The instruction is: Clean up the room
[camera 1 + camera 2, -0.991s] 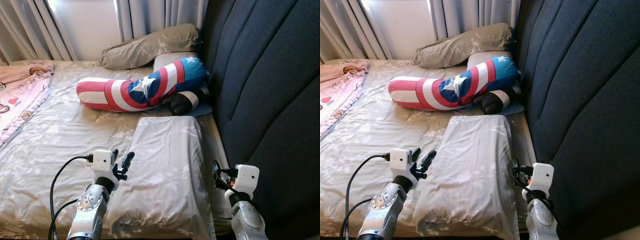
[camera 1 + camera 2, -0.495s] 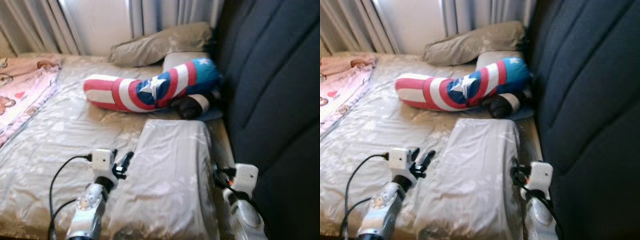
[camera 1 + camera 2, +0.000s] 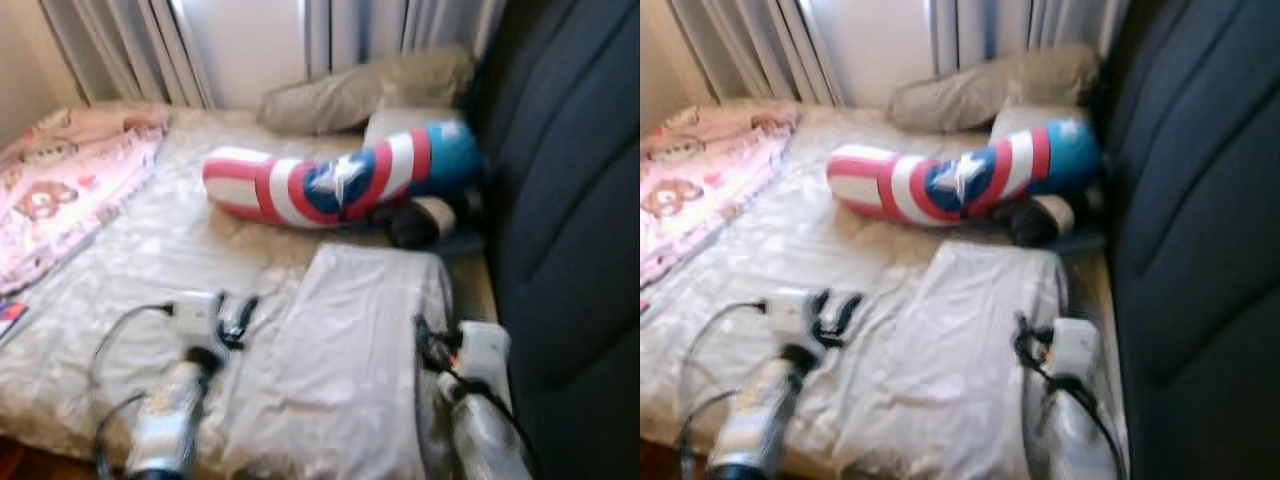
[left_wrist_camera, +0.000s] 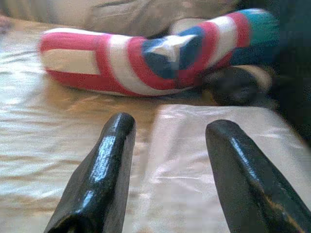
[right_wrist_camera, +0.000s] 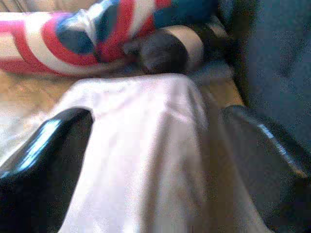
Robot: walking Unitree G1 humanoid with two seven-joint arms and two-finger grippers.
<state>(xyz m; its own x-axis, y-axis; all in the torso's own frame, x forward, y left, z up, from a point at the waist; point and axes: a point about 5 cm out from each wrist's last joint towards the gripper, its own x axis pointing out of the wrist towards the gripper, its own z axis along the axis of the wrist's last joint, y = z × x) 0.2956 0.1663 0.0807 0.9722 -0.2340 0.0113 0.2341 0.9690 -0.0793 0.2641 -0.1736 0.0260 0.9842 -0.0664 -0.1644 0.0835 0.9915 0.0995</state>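
A pale grey pillow (image 3: pixel 350 360) lies on the bed (image 3: pixel 150 260) right in front of me, against the dark blue headboard (image 3: pixel 570 200). My left gripper (image 3: pixel 236 316) hovers open at the pillow's left edge; its black fingers (image 4: pixel 114 160) point toward a red, white and blue bolster (image 4: pixel 146 56) farther up the bed. My right gripper (image 5: pixel 155 116) stands open at the pillow's right side, fingers spread wide over the pillow's corner (image 5: pixel 146 145). A dark round cushion (image 3: pixel 420 220) sits beside the bolster. The picture is blurred.
A grey-brown pillow (image 3: pixel 360 95) rests at the bed's far end under the curtains (image 3: pixel 130 45). A pink patterned blanket (image 3: pixel 70 180) covers the bed's left side. A small red and blue item (image 3: pixel 10 315) lies at the left edge.
The whole picture has shifted right and blurred, so the camera has turned left; more of the pink blanket shows. Both grippers keep their places beside the pillow.
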